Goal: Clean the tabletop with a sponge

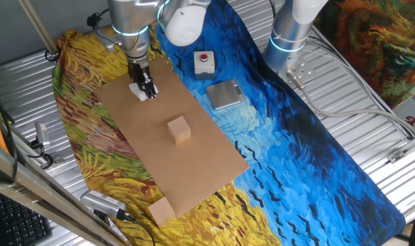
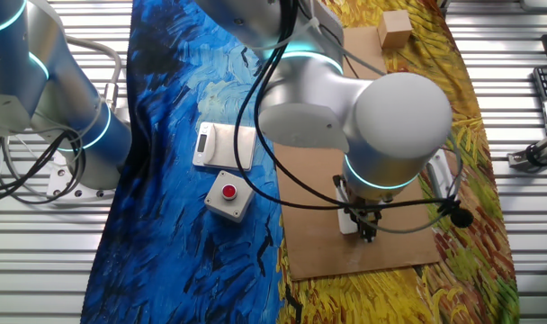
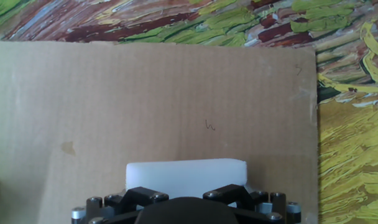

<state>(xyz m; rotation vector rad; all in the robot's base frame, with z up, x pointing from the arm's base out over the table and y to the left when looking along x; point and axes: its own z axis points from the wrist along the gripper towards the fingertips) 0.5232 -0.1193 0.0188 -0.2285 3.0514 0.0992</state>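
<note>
The tabletop (image 1: 194, 164) is a large light-brown cardboard board lying on the painted cloth; it fills most of the hand view (image 3: 176, 106). The sponge (image 3: 186, 176) is a small white foam block, seen in one fixed view (image 1: 138, 91) near the board's far end and in the other fixed view (image 2: 349, 221) under the arm. My gripper (image 1: 145, 87) is open around the sponge, which rests against the board. In the hand view the black fingers (image 3: 145, 196) sit on either side of the sponge's near face.
A tan wooden cube (image 1: 179, 129) stands mid-board. Another tan block (image 1: 162, 211) lies at the board's near corner. A white box with a red button (image 1: 205, 62) and a grey flat device (image 1: 224, 94) lie on the blue cloth. A second arm's base (image 1: 287, 37) stands behind.
</note>
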